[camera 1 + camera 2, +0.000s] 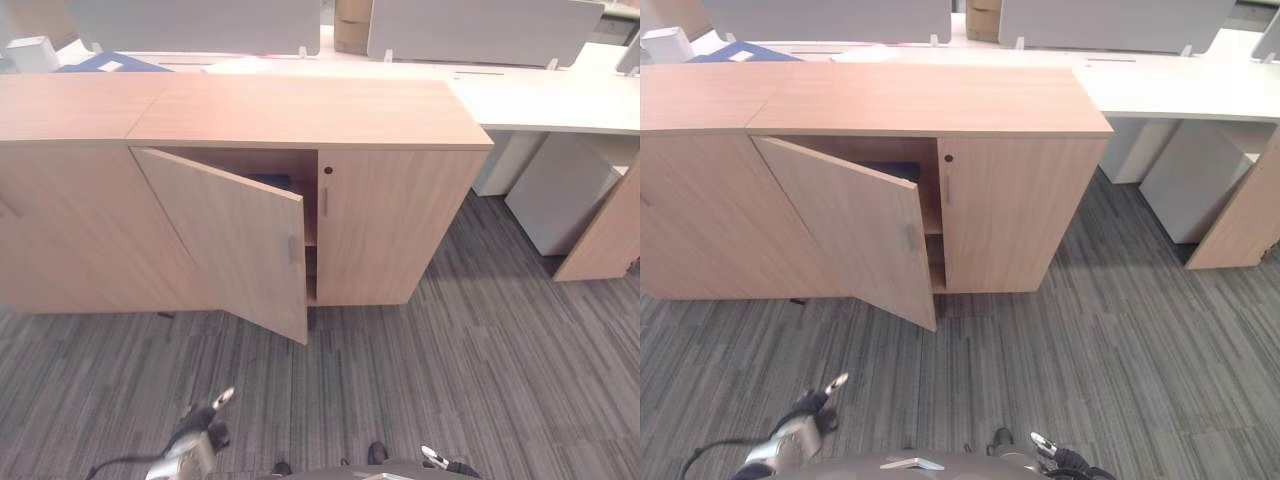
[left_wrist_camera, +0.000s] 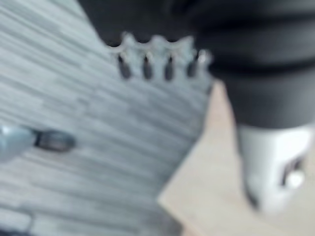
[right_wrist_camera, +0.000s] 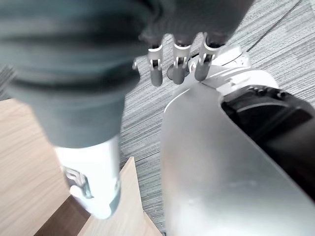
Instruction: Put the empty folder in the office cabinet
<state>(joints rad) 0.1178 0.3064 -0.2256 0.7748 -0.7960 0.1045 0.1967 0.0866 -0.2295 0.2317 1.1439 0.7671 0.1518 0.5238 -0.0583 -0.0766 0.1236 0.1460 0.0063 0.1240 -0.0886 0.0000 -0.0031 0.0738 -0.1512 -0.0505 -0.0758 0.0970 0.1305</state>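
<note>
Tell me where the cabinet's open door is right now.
In the left eye view the open door swings out toward the robot from the left half of the office cabinet, hinged at its left edge, beside the closed right door and above the grey carpet.

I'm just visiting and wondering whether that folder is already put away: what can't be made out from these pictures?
- Inside of the light wooden cabinet: its half-open door hides most of it in the eye views; something dark blue shows there, too little to identify.
- Left hand: low in the eye views, blurred in its wrist view.
- Right hand: fingers hang relaxed, holding nothing.
</note>
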